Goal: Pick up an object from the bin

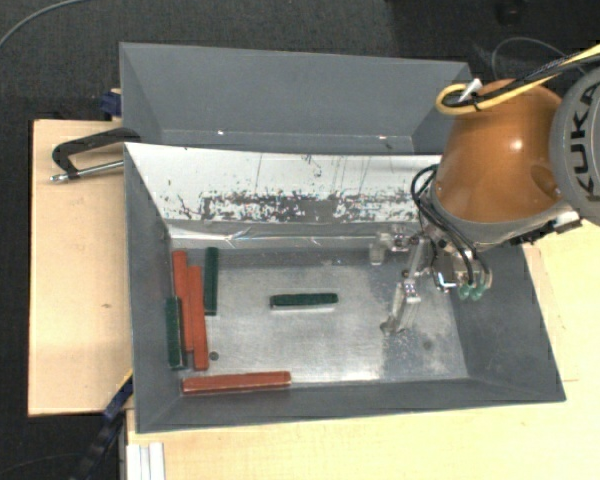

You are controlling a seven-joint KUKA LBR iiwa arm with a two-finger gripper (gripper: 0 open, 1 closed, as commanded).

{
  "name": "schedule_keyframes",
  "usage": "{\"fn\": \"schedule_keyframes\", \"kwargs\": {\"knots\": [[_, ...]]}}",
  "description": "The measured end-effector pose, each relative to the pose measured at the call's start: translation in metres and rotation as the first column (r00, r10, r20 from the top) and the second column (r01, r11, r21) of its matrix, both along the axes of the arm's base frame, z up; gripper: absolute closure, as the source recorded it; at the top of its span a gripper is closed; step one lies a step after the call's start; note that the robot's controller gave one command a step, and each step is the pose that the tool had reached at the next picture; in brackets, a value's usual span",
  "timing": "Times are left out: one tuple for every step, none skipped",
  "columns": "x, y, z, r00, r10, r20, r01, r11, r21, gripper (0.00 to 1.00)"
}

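Hanging low at the right end of the bin (145, 268) floor, there's the gripper (405, 306), tucked under the arm's orange cover (500, 163) (a yellow cable (525, 80) arches over the top of it). Nearest thing to it is the green bar (303, 302), lying flat across the middle of the floor, all on its own. The gripper sits to that bar's right, near its right end but apart from it, with bare metal between the two. So it's beside the bar, not over it. How far it stands open I cannot tell from here, because its metal parts merge with the shiny floor. I cannot tell either whether it has hold of anything or touches the floor.

Over by the left wall, well apart from the gripper, there's a small cluster. Two red sticks (188, 308) run front to back side by side, with a green stick (211, 280) just to their right and a second green stick (172, 333) on their left. Along the front wall a long red bar (237, 380) lies flat.
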State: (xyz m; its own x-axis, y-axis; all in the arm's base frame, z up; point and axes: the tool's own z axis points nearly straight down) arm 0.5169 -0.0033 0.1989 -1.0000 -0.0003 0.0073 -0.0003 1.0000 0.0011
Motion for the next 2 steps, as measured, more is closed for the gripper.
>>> {"fn": "schedule_keyframes", "kwargs": {"knots": [[0.0230, 0.0520, -0.1321, 0.981, 0.194, 0.002, -0.194, 0.981, 0.002, 0.00], [0.0245, 0.0509, -0.1282, 0.981, 0.192, 0.008, -0.192, 0.981, 0.000, 1.00]]}}
